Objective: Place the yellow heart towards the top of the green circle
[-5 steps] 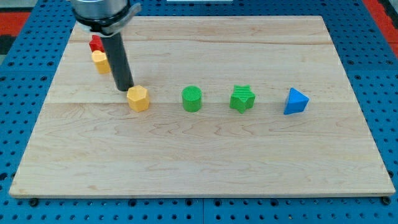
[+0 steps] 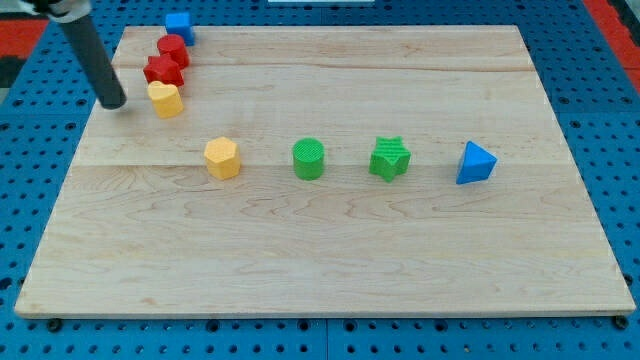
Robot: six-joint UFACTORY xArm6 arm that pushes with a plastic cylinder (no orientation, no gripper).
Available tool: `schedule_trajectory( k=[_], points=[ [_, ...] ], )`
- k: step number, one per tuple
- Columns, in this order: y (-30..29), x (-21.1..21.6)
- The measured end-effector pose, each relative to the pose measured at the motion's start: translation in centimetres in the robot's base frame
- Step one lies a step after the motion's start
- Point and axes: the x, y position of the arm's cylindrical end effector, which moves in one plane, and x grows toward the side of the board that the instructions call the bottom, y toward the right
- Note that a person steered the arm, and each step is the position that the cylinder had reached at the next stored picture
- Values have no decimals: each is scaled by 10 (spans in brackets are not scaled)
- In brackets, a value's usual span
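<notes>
My tip (image 2: 113, 103), a bare rod grasping nothing, is sitting just to the view's left of the yellow heart (image 2: 165, 99), likely so a rightward shove can send it toward the green circle (image 2: 309, 158), well off to the tip's lower right.

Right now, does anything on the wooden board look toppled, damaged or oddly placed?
Nothing stands out. The yellow hexagonal block, green cylinder, green star block and blue triangular block sit apart in a row. The yellow heart touches the red star block at the view's top left; my tip stands left of it.
</notes>
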Motion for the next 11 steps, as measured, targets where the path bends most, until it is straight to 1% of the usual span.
schedule_trajectory(
  k=[5, 6, 7, 8, 9, 10, 11],
  points=[
    [207, -14],
    [218, -17],
    [203, -25],
    [245, -51],
    [269, -72],
    [278, -61],
    [269, -48]
  ],
)
